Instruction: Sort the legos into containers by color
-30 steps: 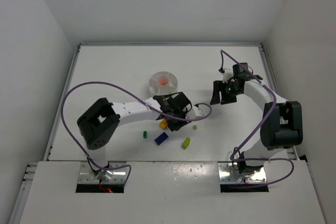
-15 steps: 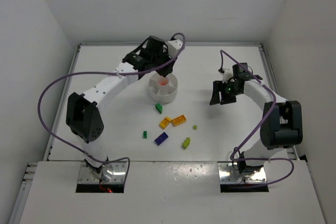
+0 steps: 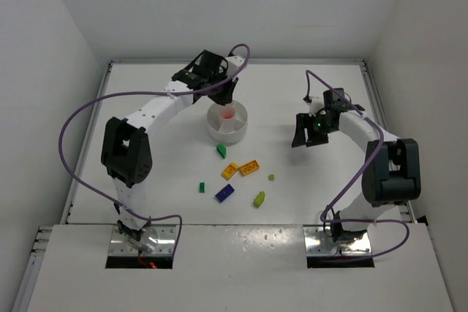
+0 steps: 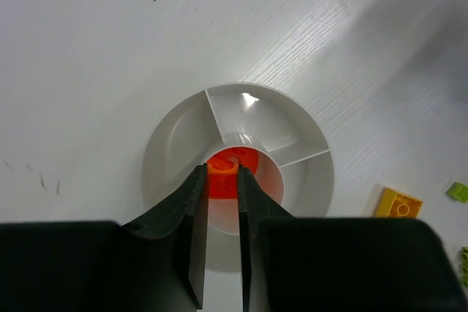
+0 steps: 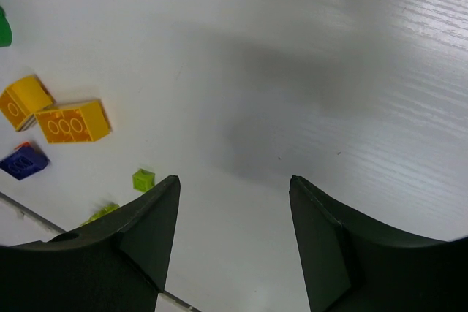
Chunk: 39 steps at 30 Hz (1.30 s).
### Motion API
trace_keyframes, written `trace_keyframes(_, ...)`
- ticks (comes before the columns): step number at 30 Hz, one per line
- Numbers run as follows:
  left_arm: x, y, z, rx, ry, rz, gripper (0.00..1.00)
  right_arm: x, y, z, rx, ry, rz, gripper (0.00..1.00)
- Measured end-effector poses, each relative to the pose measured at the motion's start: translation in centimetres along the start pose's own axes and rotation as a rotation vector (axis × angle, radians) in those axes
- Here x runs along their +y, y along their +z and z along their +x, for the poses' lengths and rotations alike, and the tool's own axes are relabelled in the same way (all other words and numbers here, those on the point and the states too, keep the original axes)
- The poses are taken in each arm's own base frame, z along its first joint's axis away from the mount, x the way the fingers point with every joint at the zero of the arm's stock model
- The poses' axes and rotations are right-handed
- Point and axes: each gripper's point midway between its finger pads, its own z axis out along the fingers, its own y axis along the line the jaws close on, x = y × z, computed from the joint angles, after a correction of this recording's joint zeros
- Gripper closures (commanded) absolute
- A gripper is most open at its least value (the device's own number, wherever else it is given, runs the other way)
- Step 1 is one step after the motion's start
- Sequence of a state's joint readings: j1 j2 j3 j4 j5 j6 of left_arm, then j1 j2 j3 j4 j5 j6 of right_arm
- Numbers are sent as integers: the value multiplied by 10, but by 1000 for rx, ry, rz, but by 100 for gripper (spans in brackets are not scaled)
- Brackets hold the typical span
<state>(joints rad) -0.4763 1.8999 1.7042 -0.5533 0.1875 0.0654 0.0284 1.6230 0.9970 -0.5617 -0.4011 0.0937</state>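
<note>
**Top view.** Surface [image 3: 146, 93]: white and matt, with walls around it. Dish [image 3: 217, 128]: round, white, smooth plastic, a small centre well ringed by wedge sections. It stands at the middle of the far half, with red-orange colour showing in the well. The left gripper [image 3: 225, 100] hangs over the dish. The right gripper [image 3: 303, 135] hovers well apart to the right, above bare surface. Loose legos lie near the dish on its near side:
- green wedge [image 3: 221, 150]
- yellow brick [image 3: 229, 172], touching the yellow-orange brick [image 3: 250, 168]
- small lime bit [image 3: 271, 177]
- small green bit [image 3: 202, 187]
- purple brick [image 3: 225, 193]
- lime piece [image 3: 259, 199]

**Left wrist view.** Black fingers [image 4: 191, 210], nearly together, are clamped on a red-orange brick [image 4: 223, 180], a glossy block held directly above the centre well. The wedge dividers are thin white walls, and the sections in sight are bare. The yellow brick, hollow underside up, lies to the right of the dish.

**Right wrist view.** The right fingers stand wide apart with nothing between them. On the surface at left lie the yellow and yellow-orange bricks, each with its hollow underside up. The purple brick and the small lime bit, a cube, are nearer the camera.
</note>
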Motion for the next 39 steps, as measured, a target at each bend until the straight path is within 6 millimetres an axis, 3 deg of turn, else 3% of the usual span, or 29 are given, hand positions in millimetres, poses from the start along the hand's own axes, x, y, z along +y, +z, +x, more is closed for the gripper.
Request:
trace_keyframes(10,-6,5,17,36,-8,32,99,1,6,5,28,-2,-8,38)
trace_keyframes(13,-6,6,19,42,-9,33,89,1,6,6,32,-1,-10,38)
trace_keyframes(14,-6,6,20,43,-9,33,79,1,7,7,35,-1,-15,38)
trace_keyframes(17,-6,7,22,48,-10,34,70,4,7,8,40,-5,-31,38)
trace_keyframes(27,-6,7,23,50,-10,33,56,31,4,9,34,-88,-147,39)
trace_keyframes(33,-6,7,23,50,-10,33,55,59,-4,8,9,-195,-194,39)
trace_keyframes(39,-6,7,23,50,-10,31,55,68,-3,10,15,-235,-203,39)
